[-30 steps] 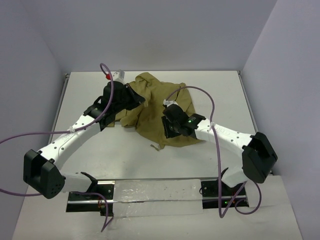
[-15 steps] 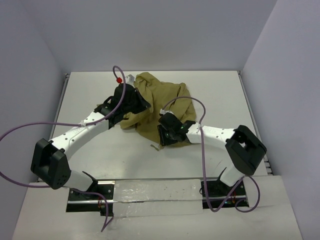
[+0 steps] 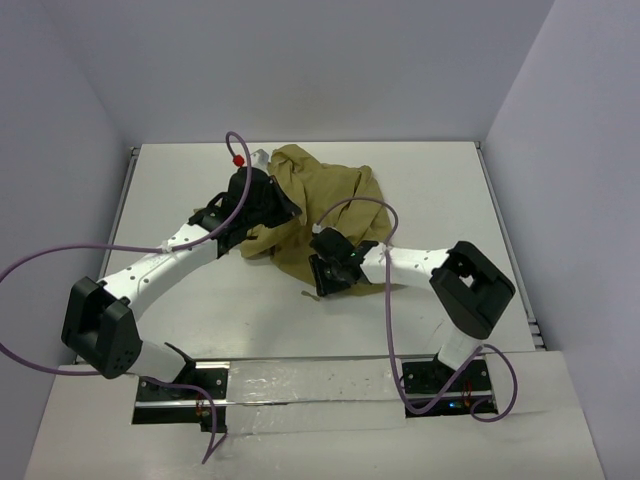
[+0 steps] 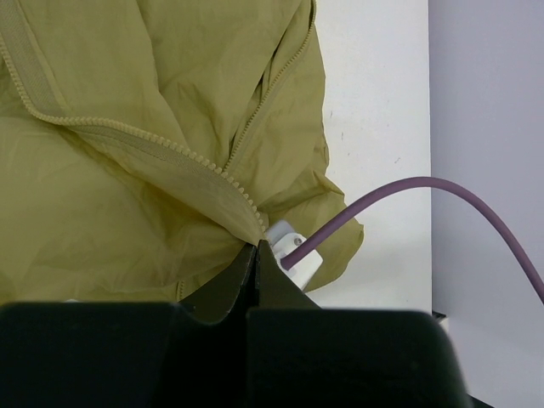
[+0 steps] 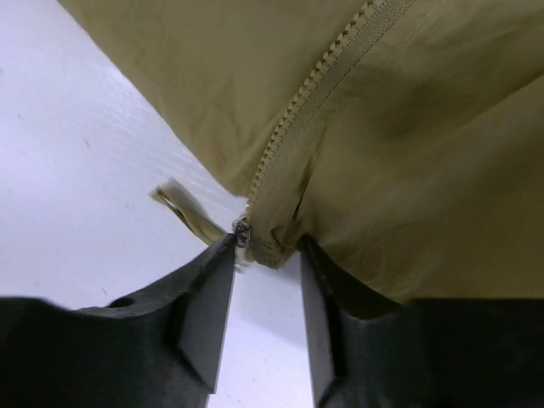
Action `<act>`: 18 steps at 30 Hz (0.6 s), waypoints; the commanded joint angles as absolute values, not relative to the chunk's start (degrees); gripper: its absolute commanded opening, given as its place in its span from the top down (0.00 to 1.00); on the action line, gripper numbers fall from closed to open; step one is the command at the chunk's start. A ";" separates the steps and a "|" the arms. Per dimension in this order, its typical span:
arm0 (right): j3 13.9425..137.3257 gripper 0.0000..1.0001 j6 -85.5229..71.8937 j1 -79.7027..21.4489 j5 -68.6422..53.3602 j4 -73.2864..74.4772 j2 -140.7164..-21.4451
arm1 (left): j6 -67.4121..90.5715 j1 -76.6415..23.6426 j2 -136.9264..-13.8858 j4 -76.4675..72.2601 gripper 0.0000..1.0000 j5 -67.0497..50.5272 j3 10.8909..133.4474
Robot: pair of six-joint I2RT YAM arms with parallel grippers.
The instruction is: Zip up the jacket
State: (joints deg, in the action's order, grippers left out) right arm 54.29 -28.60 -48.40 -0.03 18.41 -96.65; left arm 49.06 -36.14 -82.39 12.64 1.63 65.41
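One grip on the jacket, crumpled mid-table toward the far edge. My left gripper is clenched on the zipper tape where the teeth run down to it. My right gripper is parted around the hem end by the slider. I judge I'm seating the zipper; next, close on that end. No containers.

From above the near edge, the overhead camera surveys the whole white table. Both wrist cameras sit close, facing the crumpled olive-tan cloth jacket that all three views share.
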 commanded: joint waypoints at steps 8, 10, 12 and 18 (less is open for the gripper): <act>54.03 0.91 -29.88 -48.78 4.49 16.09 -93.20 | 48.69 -36.29 -79.01 11.60 1.00 2.55 66.45; 53.61 0.99 -30.06 -48.78 4.66 16.46 -91.52 | 48.78 -36.21 -79.01 11.60 1.00 2.72 66.45; 53.14 1.00 -30.33 -48.78 4.83 17.15 -89.36 | 48.59 -36.21 -79.02 11.78 1.00 3.01 66.45; 49.91 1.00 -30.36 -48.44 5.33 18.15 -80.32 | 46.67 -36.46 -79.53 12.56 1.00 3.95 66.28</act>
State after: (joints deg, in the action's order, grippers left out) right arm 51.67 -29.93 -48.40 3.46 17.81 -88.53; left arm 48.76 -36.14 -80.90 12.75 2.71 65.41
